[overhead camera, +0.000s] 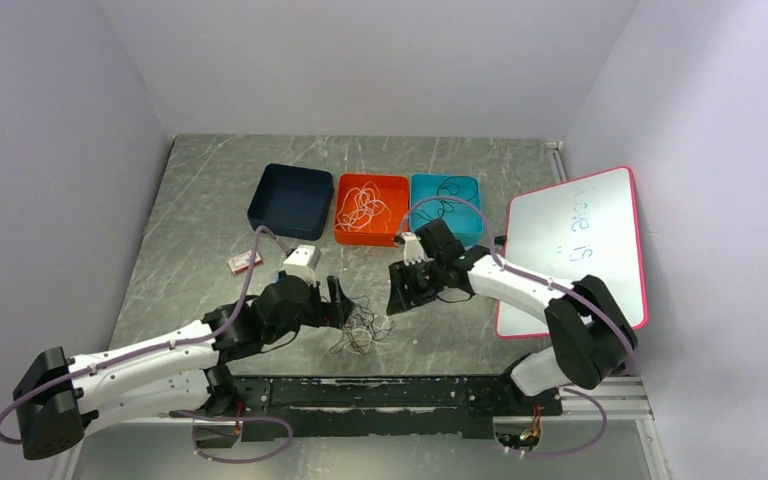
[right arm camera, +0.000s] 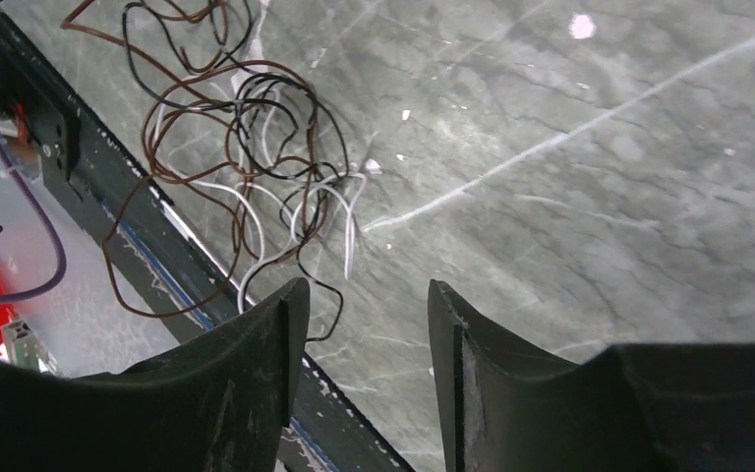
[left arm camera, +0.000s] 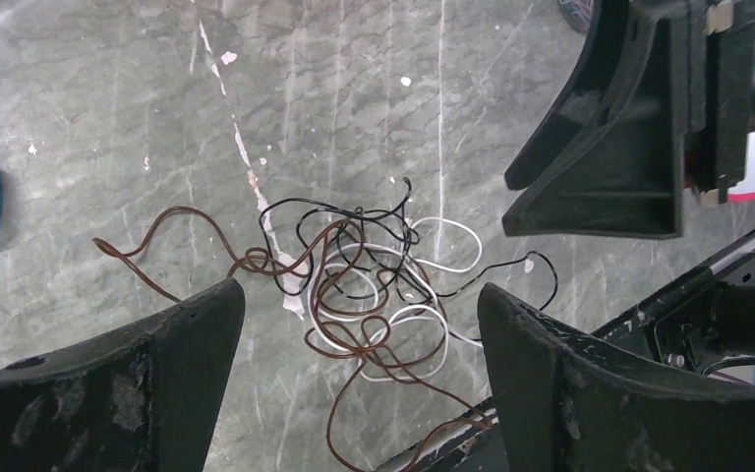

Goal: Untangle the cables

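A tangle of thin brown, black and white cables (overhead camera: pixel 362 328) lies on the grey table near its front edge. It shows in the left wrist view (left arm camera: pixel 369 285) and in the right wrist view (right arm camera: pixel 246 147). My left gripper (overhead camera: pixel 343 303) is open and empty, just left of the tangle and above it (left arm camera: pixel 362 300). My right gripper (overhead camera: pixel 398 290) is open and empty, just right of the tangle; a black cable end lies by its left finger (right arm camera: pixel 275 344). More white cables (overhead camera: pixel 365 210) lie in the orange bin, and dark ones (overhead camera: pixel 452 188) in the light blue bin.
A dark blue bin (overhead camera: pixel 291 199), orange bin (overhead camera: pixel 345 235) and light blue bin (overhead camera: pixel 472 232) stand in a row at the back. A whiteboard with a pink rim (overhead camera: pixel 580 250) lies at the right. A small pink-and-white item (overhead camera: pixel 245 262) lies left. A black rail (overhead camera: pixel 380 390) runs along the front edge.
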You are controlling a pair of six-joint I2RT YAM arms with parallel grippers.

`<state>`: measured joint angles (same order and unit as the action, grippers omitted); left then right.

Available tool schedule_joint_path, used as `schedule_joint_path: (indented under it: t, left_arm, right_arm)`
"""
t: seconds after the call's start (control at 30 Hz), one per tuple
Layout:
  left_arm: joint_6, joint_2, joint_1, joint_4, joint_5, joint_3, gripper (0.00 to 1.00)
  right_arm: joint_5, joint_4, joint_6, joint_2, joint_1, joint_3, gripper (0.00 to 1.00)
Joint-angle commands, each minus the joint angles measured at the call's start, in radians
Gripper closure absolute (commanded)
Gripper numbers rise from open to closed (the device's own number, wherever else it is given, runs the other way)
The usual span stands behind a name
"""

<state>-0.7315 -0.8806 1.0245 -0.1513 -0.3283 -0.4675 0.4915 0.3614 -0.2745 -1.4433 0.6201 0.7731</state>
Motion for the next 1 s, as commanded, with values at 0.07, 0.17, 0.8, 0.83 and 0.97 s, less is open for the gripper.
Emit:
schedule_joint_path:
  t: [0.07, 0.17, 0.8, 0.83, 0.97]
  left_arm:
    - [-0.018, 0.024, -0.004, 0.045, 0.017, 0.01, 0.08]
    - [-0.022, 0.036, -0.003, 0.05, 0.021, 0.02, 0.08]
    - [-0.026, 0.083, -0.004, 0.032, 0.01, 0.045, 0.08]
    - [-0.029, 0.088, -0.004, 0.034, 0.009, 0.047, 0.08]
    - [-0.019, 0.112, -0.004, 0.049, 0.008, 0.06, 0.07]
  right_arm:
    - [0.0, -0.05, -0.011, -0.038, 0.061, 0.018, 0.5]
    - [-0.034, -0.063, -0.025, -0.052, 0.09, 0.017, 0.52]
    - [-0.086, -0.105, -0.063, -0.106, 0.143, 0.034, 0.85]
    - [-0.1, -0.096, -0.06, -0.092, 0.146, 0.04, 0.87]
    - [-0.165, -0.059, -0.052, 0.001, 0.15, 0.076, 0.94]
